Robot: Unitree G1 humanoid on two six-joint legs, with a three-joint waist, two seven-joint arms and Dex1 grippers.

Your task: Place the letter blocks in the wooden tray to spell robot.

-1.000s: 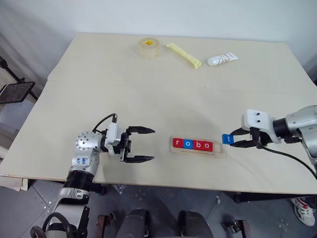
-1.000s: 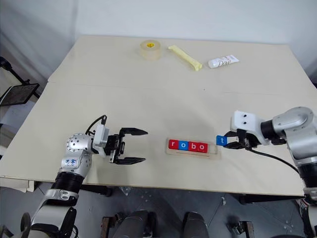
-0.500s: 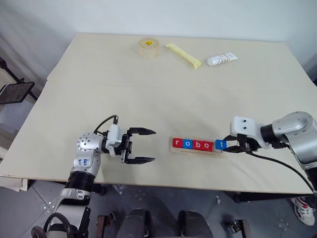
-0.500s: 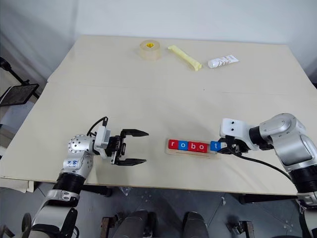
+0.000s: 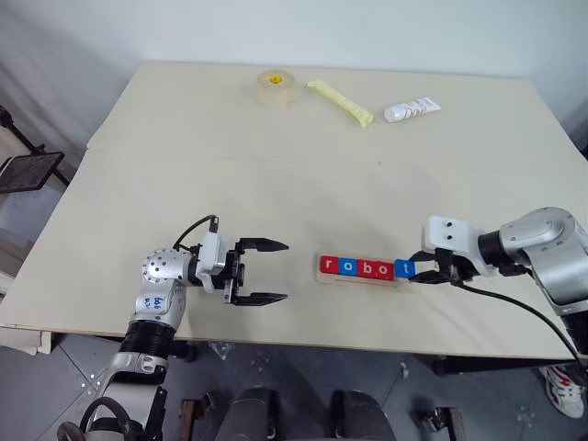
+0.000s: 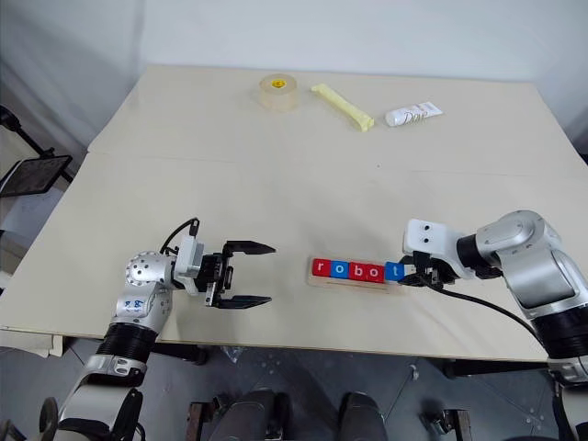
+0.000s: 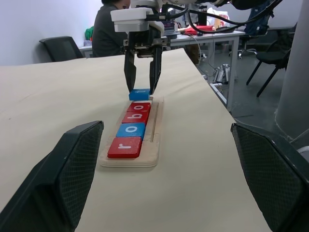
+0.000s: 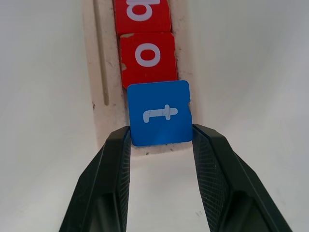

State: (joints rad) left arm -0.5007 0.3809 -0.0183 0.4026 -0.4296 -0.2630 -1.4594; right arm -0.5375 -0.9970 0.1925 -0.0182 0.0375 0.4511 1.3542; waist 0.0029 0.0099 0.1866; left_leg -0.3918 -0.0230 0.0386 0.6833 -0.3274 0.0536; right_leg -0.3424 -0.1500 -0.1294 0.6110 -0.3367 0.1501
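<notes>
The wooden tray [image 5: 323, 280] lies near the table's front edge. In it the letter blocks sit in a row: red r [image 5: 329, 265], blue o [image 5: 347, 266], red b [image 5: 367, 267], red o [image 5: 385, 268]. The blue t [image 8: 159, 118] is at the tray's right end, close against the red o. My right gripper [image 8: 159, 133] is shut on the t, one finger [image 8: 113, 159] on each side edge. My left gripper [image 5: 283, 270] hangs open and empty to the left of the tray, pointing at it. In the left wrist view the right gripper [image 7: 141, 89] stands over the t [image 7: 139, 94].
At the table's far side lie a tape roll [image 5: 275, 87], a yellow stick [image 5: 341, 102] and a white tube [image 5: 412, 110]. The table's front edge runs just below the tray. A person [image 7: 113, 24] sits among chairs and desks in the background.
My right gripper has carried the blue t left and down, from beyond the tray's right end to the spot beside the red o. The left arm has stayed put.
</notes>
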